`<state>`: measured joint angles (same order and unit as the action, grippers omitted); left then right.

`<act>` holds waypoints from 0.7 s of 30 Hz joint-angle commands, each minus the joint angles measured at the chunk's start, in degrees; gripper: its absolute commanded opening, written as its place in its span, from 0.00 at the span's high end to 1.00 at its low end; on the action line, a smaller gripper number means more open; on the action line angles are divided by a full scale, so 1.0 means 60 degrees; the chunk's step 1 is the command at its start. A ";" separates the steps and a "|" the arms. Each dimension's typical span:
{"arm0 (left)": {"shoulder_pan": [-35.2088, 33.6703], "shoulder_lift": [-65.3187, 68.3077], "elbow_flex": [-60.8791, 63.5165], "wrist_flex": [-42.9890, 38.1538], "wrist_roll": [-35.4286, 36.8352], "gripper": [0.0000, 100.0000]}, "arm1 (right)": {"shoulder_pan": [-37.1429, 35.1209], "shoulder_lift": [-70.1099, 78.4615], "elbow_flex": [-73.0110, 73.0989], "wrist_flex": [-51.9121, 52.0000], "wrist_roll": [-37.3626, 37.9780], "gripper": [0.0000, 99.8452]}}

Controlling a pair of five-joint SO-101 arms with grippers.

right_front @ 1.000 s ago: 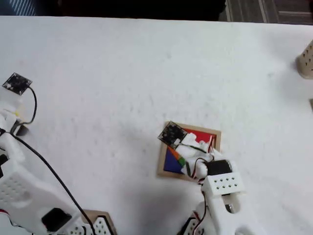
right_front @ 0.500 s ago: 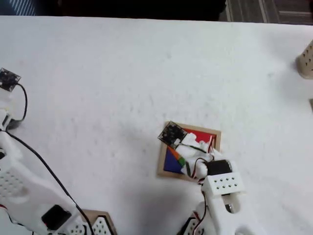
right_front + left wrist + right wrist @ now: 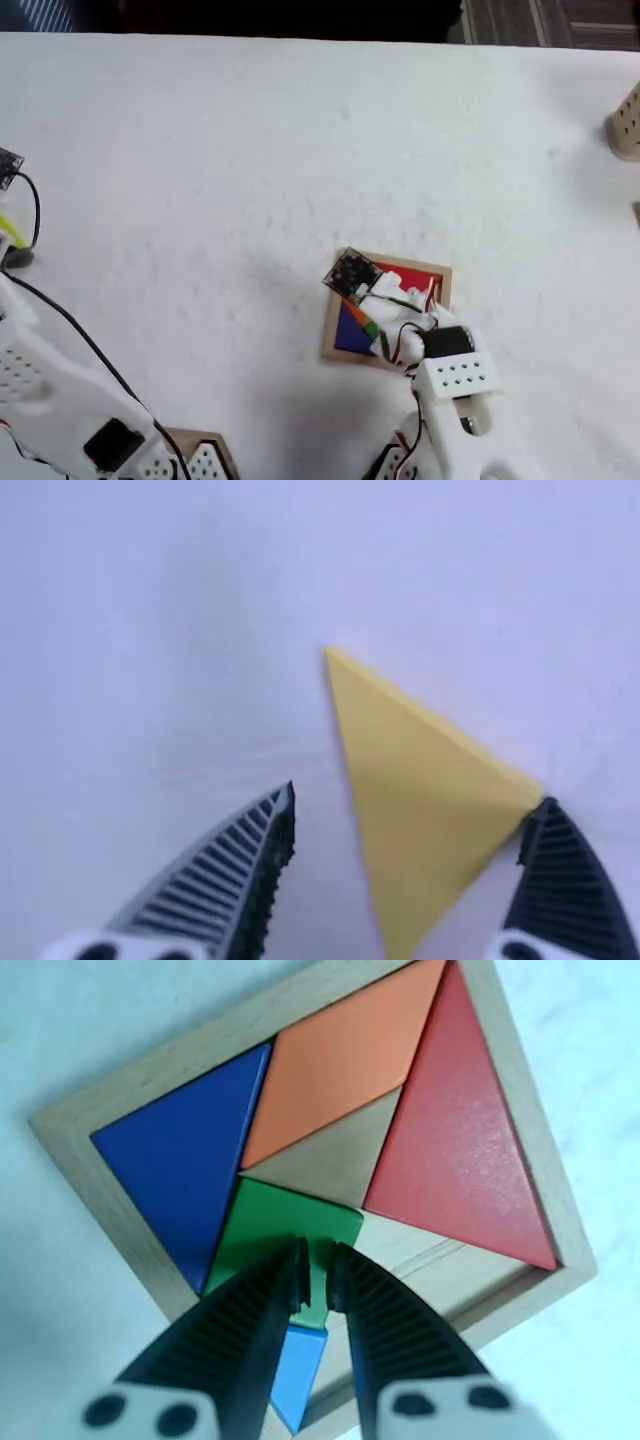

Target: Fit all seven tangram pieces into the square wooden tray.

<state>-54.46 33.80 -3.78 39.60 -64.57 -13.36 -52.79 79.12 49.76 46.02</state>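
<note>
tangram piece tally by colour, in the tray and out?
dark blue piece: 1
orange piece: 1
red piece: 1
plain wood piece: 1
green piece: 1
light blue piece: 1
yellow piece: 1, outside the tray
Total: 7

The wooden tray (image 3: 330, 325) sits toward the table's (image 3: 300, 150) near edge — a loose triangle (image 3: 420, 810) lies well apart, far left.
</note>
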 commanded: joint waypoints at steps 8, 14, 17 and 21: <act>-0.0110 0.2337 -0.5201 0.6154 0.1890 0.66 | -0.0037 0.0037 -0.0015 0.0125 0.0029 0.95; 0.0637 0.3641 -0.8029 0.8396 0.4850 0.66 | -0.0037 0.0037 -0.0015 0.0139 0.0029 0.95; 0.0828 0.4359 -0.9333 0.8791 0.6535 0.66 | -0.0037 0.0037 -0.0029 0.0227 0.0029 0.95; 0.0872 0.5033 -1.1150 0.9509 0.7883 0.66 | -0.0037 0.0037 -0.0029 0.0227 0.0059 0.95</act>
<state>-51.56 63.43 -61.45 93.49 -25.19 -13.36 -52.79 79.03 50.20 46.02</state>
